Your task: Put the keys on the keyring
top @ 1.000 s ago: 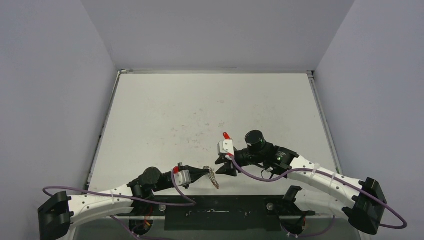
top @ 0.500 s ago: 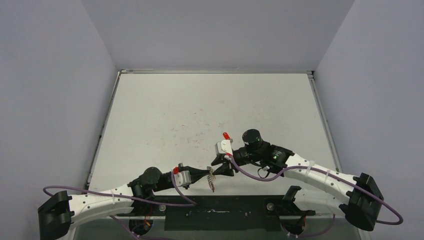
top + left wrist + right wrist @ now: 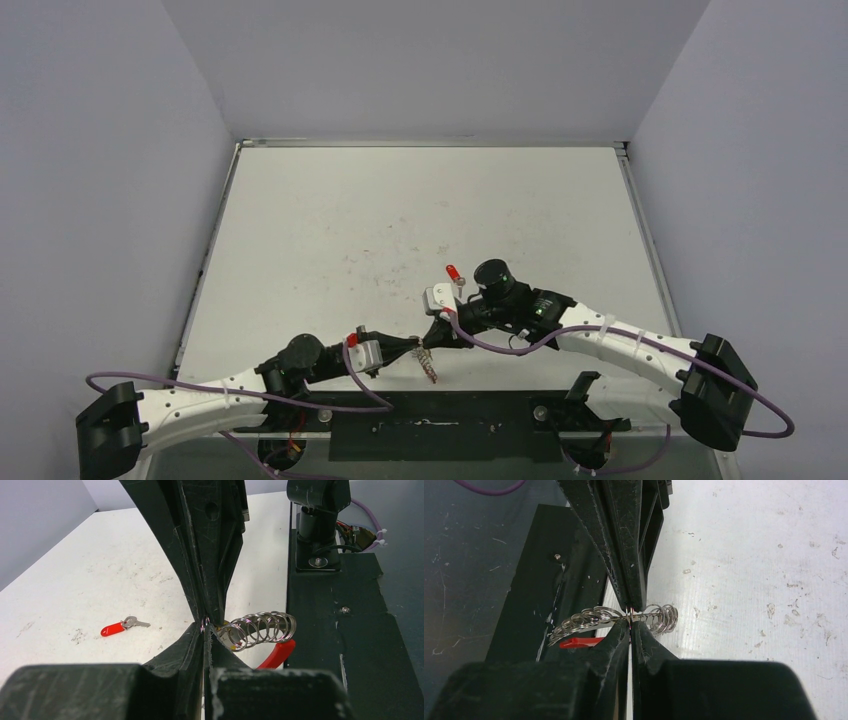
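You've got the keyring (image 3: 427,362) at front-centre, over the near edge of the table (image 3: 400,200), just behind the base plate (image 3: 440,425). L gripper (image 3: 415,346) comes in from the left, R gripper (image 3: 433,338) from the right. Both pairs of tips meet on the keyring, touching it, L tips right beside R tips. From that pinch the coil runs on toward the base plate. One key (image 3: 453,271) lies flat on the table behind the keyring, a bit to the right, apart from it, just off the far side of the R wrist.
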`<control>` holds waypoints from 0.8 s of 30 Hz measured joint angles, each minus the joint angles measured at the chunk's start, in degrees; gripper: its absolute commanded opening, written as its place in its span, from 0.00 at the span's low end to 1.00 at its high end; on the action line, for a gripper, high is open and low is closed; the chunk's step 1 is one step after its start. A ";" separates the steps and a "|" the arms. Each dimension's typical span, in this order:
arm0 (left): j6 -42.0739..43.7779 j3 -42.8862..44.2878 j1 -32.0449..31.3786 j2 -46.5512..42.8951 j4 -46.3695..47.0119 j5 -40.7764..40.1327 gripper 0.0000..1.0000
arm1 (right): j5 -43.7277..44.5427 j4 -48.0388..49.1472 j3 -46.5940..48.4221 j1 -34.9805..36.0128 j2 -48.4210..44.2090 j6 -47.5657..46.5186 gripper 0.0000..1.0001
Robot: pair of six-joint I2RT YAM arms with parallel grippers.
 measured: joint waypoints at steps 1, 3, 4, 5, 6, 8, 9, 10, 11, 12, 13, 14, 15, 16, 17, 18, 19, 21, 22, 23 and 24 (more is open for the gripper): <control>-0.02 -0.02 0.00 -0.07 -0.09 -0.07 0.00 | 0.04 -0.13 0.04 0.07 -0.02 0.00 0.00; 0.00 -0.02 0.00 -0.35 -0.31 -0.20 0.01 | 0.20 -0.66 0.28 0.39 -0.07 -0.02 0.00; 0.00 -0.02 -0.02 -0.72 -0.63 -0.33 0.05 | 0.66 -1.62 0.85 0.72 -0.07 -0.09 0.00; 0.00 -0.02 -0.02 -1.09 -0.85 -0.42 0.08 | 1.33 -2.80 1.64 1.14 -0.07 -0.33 0.00; 0.00 -0.02 -0.02 -1.70 -1.20 -0.61 0.10 | 2.05 -4.04 2.43 1.57 -0.07 -0.66 0.00; 0.02 0.00 -0.02 -3.28 -2.16 -0.76 0.13 | 4.79 -8.81 5.68 3.15 0.46 -1.38 0.00; 0.04 0.00 -0.04 -4.17 -2.82 -0.94 0.14 | 6.43 -11.63 7.85 4.15 1.11 -1.66 0.00; 0.07 0.02 -0.04 -5.05 -3.61 -1.14 0.15 | 8.44 -14.69 10.40 5.27 2.23 -1.90 0.00; 0.09 0.13 -0.07 -6.01 -4.76 -1.49 0.15 | 10.34 -17.49 13.07 6.38 3.65 -2.12 0.00; 0.13 0.37 -0.07 -6.93 -6.12 -1.79 0.15 | 12.13 -20.04 15.63 7.39 5.20 -2.25 0.00; 0.22 0.72 -0.07 -7.69 -7.67 -2.14 0.16 | 14.03 -22.82 18.18 8.28 6.88 -2.34 0.00; 0.31 1.03 -0.07 -8.24 -9.03 -2.45 0.16 | 15.39 -24.76 19.87 8.83 8.15 -2.32 0.00; 0.44 1.44 -0.07 -8.90 -10.82 -2.75 0.16 | 16.74 -26.88 21.66 9.38 9.57 -2.29 0.00; 0.55 1.88 -0.07 -9.46 -12.39 -2.99 0.16 | 17.99 -28.81 23.19 9.84 10.91 -2.23 0.00; 0.59 2.45 -0.07 -10.14 -14.29 -3.34 0.16 | 19.12 -30.36 24.26 10.23 12.00 -2.12 0.00; 0.61 2.80 -0.07 -10.49 -15.37 -3.56 0.16 | 20.17 -31.93 25.11 10.54 12.87 -2.05 0.00; 0.70 3.30 -0.07 -10.93 -16.96 -3.80 0.16 | 20.98 -33.40 25.77 10.75 13.49 -1.88 0.00; 0.76 3.85 -0.07 -11.26 -18.78 -4.20 0.16 | 22.23 -35.93 26.88 11.19 14.34 -1.64 0.00; 0.76 4.00 -0.07 -11.30 -19.61 -4.44 0.16 | 22.75 -36.92 27.34 11.32 14.53 -1.49 0.00; 0.76 4.15 -0.07 -11.26 -20.22 -4.59 0.16 | 23.19 -37.88 27.89 11.52 14.69 -1.40 0.00; 0.74 4.15 -0.07 -11.19 -20.57 -4.72 0.16 | 23.45 -38.51 28.39 11.67 14.84 -1.33 0.00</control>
